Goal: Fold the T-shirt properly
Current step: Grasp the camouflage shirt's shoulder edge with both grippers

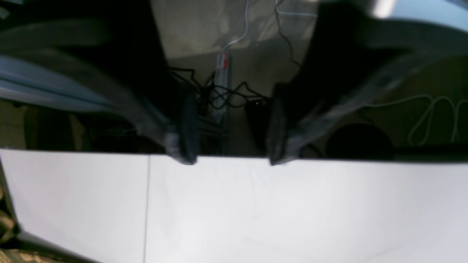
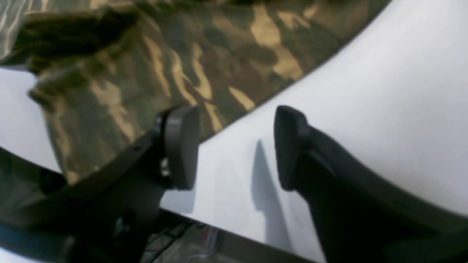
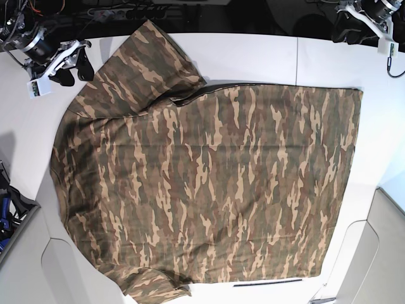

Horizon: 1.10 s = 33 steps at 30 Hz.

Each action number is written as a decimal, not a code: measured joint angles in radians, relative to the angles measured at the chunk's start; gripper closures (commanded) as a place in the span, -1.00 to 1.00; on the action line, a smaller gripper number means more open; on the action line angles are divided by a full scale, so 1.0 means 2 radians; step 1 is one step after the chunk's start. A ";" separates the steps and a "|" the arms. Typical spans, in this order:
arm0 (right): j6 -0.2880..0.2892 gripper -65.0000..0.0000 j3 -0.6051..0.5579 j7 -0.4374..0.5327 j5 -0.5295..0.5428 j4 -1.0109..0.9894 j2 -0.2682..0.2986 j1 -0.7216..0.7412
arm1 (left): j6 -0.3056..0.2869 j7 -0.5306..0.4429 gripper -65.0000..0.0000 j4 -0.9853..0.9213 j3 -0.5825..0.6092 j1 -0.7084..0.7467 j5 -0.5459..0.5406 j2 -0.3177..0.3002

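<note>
Lying spread flat across the white table (image 3: 253, 57), the T-shirt (image 3: 209, 183), camouflage in brown, tan and olive, one short sleeve (image 3: 149, 63) angled toward the far edge, another (image 3: 149, 284) bunched at the near edge. Hovering over the table's far corner on the base view's left, the right gripper (image 3: 73, 63), fingers (image 2: 181, 146) spread apart with only bare table between them, nothing pinched; camouflage cloth just beside and partly behind one finger in the right wrist view, touching or not impossible to tell. Sitting at the opposite far corner, well apart from the shirt, the left gripper (image 1: 229, 146), fingers (image 1: 188, 124) likewise spread and empty, tips level with the table's edge in the blurred left wrist view. Beyond that edge, on the floor, a power strip (image 1: 221, 78) amid tangled black cables (image 1: 215, 93).
</note>
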 measured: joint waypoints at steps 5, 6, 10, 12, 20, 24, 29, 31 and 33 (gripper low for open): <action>-0.001 0.00 -0.008 -0.002 0.017 -0.048 -0.015 0.019 | 0.000 0.001 -0.22 0.000 0.000 -0.019 0.001 -0.033; 0.002 0.00 -0.013 0.001 0.022 -0.054 -0.015 0.019 | 0.000 0.000 -0.22 0.000 0.000 -0.024 -0.001 -0.037; 0.014 0.00 -0.039 0.008 0.031 -0.066 -0.015 0.020 | 0.008 0.002 -0.22 0.000 0.000 -0.047 0.000 -0.052; 0.014 0.00 -0.054 0.010 0.031 -0.066 -0.014 0.020 | 0.012 0.002 -0.22 0.000 0.001 -0.058 -0.001 -0.060; 0.018 0.00 -0.100 0.015 0.034 -0.066 -0.039 0.022 | 0.015 0.002 -0.40 -0.035 0.001 -0.107 -0.001 -0.092; 0.018 0.00 -0.101 0.015 0.032 -0.066 -0.069 0.022 | 0.015 0.000 -0.40 -0.079 0.002 -0.137 -0.001 -0.107; 0.018 0.00 -0.102 0.014 0.031 -0.066 -0.085 0.021 | 0.015 -0.004 -0.40 -0.147 0.021 -0.179 0.002 -0.109; 0.018 0.00 -0.102 0.014 0.030 -0.066 -0.089 0.021 | 0.015 -0.008 -0.40 -0.175 0.033 -0.199 0.001 -0.110; 0.018 0.00 -0.102 0.014 0.029 -0.066 -0.089 0.021 | 0.015 -0.008 -0.40 -0.200 0.047 -0.215 0.000 -0.110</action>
